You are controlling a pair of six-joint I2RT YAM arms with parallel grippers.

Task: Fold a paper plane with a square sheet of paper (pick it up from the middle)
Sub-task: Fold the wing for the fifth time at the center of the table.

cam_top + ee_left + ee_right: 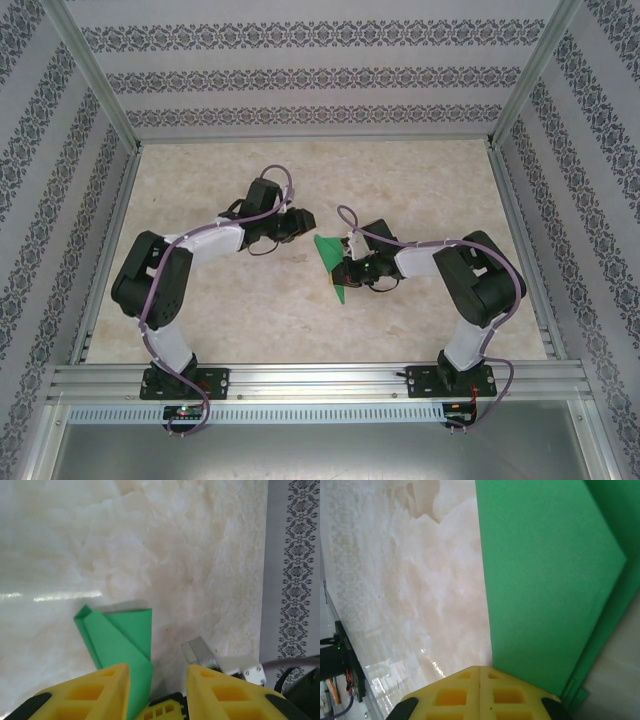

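Yellow fingers (95, 692) of my left gripper (157, 670) stand apart, released, with nothing clamped between them. Green paper (120, 640), partly folded with a flap creased over it, shows in the gap between them, closest to the left-hand finger, above the pale marble-look table (175, 540). Further right, my right gripper (480, 670) is clenched on the paper: its two fingers (450, 697) press together with no gap, and the paper spreads away from their tips in overlapping layers. From above, the paper sits between both grippers near the table's middle, tilted, with one narrow corner pointing toward the near edge.
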